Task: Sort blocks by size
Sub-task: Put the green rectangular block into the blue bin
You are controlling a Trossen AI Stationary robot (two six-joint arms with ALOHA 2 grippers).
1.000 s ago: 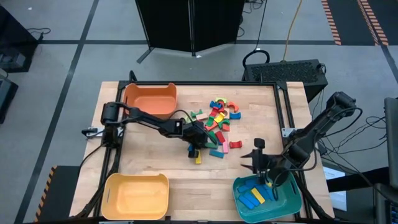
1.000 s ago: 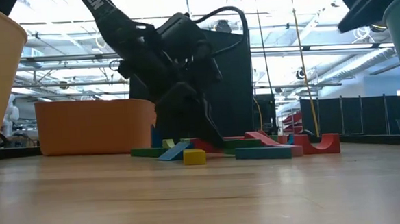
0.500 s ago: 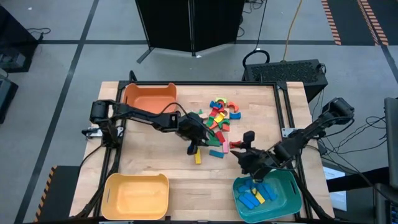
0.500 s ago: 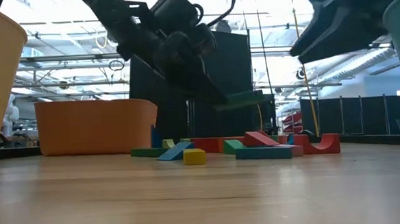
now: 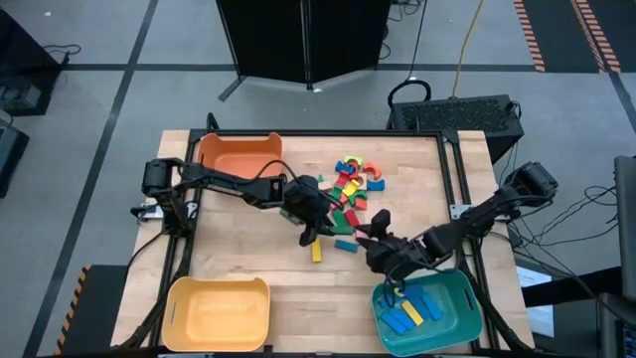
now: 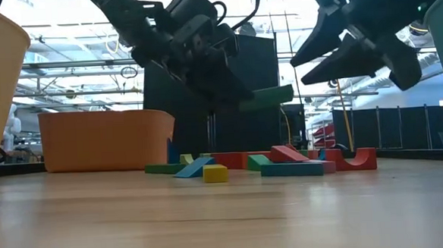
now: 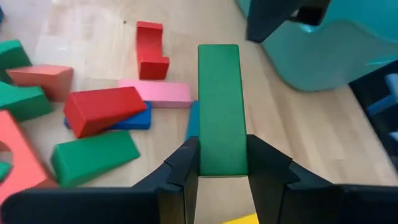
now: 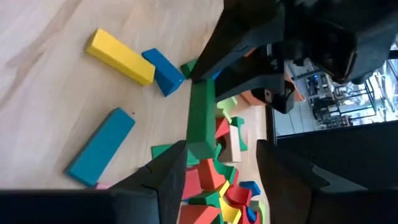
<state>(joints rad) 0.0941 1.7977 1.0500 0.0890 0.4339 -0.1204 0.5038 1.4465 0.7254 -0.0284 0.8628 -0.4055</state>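
Left gripper (image 7: 222, 163) clamped on one end of a long green bar (image 7: 219, 109), smooth painted wood, held level above the table (image 5: 238, 268) by the block pile (image 5: 348, 189) mid-table. Right gripper (image 8: 214, 168) hangs just right of it, fingers apart, holding nothing, near the teal plastic bin (image 5: 462, 298) with flat blue bars (image 5: 407, 313) inside.
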